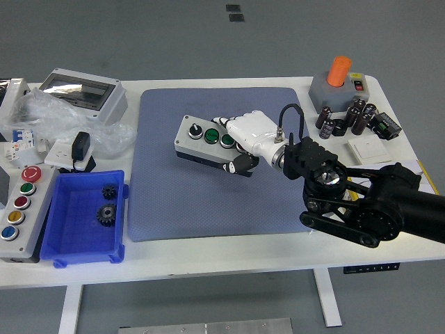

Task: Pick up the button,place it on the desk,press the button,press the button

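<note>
A grey button box [198, 137] with a black knob and two green buttons lies over the blue-grey mat [174, 202], a little left of the mat's middle. My right hand [245, 141], white with a black arm behind it, comes in from the right and is shut on the box's right end. Its fingers [236, 127] lie over the top by the second green button, and the thumb [240, 163] presses the front side. Whether the box rests on the mat or hangs just above it I cannot tell. My left hand is out of view.
A blue bin [66, 240] with two gears and a panel of coloured buttons [19, 209] stand at the left. Behind them are a clear-lidded box [82, 90], a plastic bag and a charger [81, 149]. An orange-topped unit [337, 83], capacitors [348, 118] and a yellow-white box [425, 174] sit at the right.
</note>
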You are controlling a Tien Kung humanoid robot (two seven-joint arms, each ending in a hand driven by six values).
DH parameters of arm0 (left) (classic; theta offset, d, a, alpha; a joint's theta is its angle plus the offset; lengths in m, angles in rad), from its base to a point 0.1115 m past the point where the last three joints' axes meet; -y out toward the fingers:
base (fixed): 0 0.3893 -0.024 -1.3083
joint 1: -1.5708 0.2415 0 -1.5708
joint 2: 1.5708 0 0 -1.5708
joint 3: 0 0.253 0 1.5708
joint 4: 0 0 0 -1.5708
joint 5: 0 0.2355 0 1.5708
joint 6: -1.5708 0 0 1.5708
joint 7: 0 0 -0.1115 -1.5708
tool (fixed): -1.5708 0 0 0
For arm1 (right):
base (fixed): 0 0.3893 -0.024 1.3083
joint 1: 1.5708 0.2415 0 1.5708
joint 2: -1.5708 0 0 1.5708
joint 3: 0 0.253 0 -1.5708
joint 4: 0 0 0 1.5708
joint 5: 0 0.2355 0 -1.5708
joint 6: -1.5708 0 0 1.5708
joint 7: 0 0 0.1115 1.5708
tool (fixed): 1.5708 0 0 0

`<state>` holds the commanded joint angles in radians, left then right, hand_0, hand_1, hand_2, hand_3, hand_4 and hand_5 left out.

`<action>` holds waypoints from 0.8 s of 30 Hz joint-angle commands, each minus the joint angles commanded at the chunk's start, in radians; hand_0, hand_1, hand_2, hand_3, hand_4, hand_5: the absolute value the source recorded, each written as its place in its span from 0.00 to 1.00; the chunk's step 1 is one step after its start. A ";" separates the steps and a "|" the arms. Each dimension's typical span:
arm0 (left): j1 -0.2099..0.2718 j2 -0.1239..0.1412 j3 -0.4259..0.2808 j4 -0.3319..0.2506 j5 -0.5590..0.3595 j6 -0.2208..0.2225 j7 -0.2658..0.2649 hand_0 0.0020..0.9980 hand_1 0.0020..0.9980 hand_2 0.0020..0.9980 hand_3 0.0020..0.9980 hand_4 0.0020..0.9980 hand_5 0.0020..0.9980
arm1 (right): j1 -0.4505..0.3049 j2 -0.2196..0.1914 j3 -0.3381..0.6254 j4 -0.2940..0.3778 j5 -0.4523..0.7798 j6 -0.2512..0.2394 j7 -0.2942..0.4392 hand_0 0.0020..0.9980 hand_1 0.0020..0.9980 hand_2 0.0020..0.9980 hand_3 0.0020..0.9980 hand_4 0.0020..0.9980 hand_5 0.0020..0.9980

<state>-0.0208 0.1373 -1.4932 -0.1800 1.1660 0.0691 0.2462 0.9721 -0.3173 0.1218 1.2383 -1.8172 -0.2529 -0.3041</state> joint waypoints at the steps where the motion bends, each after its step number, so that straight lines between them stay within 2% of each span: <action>1: -0.001 0.000 0.000 0.000 0.001 0.000 0.000 0.59 0.55 0.53 0.59 0.54 0.17 | 0.004 -0.001 -0.008 -0.002 0.007 -0.008 0.020 0.18 0.35 0.41 0.53 0.06 0.00; 7: -0.004 0.002 -0.002 0.000 0.006 0.000 0.000 0.59 0.55 0.53 0.59 0.55 0.19 | 0.029 -0.007 -0.055 -0.012 0.059 -0.036 0.104 0.19 0.36 0.42 0.53 0.05 0.00; 10: -0.007 0.004 -0.002 0.000 0.008 0.000 -0.001 0.59 0.55 0.53 0.59 0.55 0.19 | 0.035 -0.007 -0.081 -0.030 0.074 -0.034 0.122 0.19 0.36 0.42 0.53 0.05 0.00; 11: -0.007 0.004 -0.002 0.000 0.008 0.000 -0.001 0.59 0.55 0.53 0.59 0.55 0.20 | 0.036 -0.007 -0.088 -0.036 0.076 -0.033 0.127 0.25 0.39 0.43 0.53 0.05 0.00; 16: -0.009 0.006 -0.003 0.000 0.011 0.001 0.000 0.59 0.55 0.53 0.59 0.55 0.20 | 0.035 0.001 -0.109 -0.067 0.068 -0.043 0.145 0.25 0.39 0.43 0.53 0.05 0.00; 17: -0.009 0.006 -0.003 0.000 0.012 0.000 0.000 0.59 0.55 0.53 0.59 0.55 0.21 | 0.034 0.004 -0.110 -0.071 0.064 -0.044 0.145 0.36 0.47 0.43 0.53 0.05 0.00; 22: -0.011 0.005 -0.005 0.000 0.014 0.001 -0.001 0.59 0.55 0.53 0.59 0.55 0.21 | 0.029 0.016 -0.116 -0.084 0.015 -0.041 0.140 0.36 0.47 0.43 0.53 0.05 0.00; 23: -0.011 0.005 -0.005 0.000 0.014 0.001 -0.001 0.59 0.55 0.53 0.59 0.55 0.21 | 0.029 0.018 -0.116 -0.086 0.003 -0.038 0.137 0.50 0.55 0.44 0.54 0.05 0.00; 24: -0.011 0.005 -0.006 0.000 0.014 0.001 -0.001 0.59 0.55 0.53 0.59 0.55 0.21 | 0.029 0.020 -0.116 -0.088 -0.007 -0.034 0.134 0.50 0.55 0.44 0.54 0.05 0.00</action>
<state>-0.0316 0.1422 -1.4987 -0.1800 1.1805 0.0697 0.2457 1.0007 -0.2971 0.0055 1.1506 -1.8239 -0.2873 -0.1702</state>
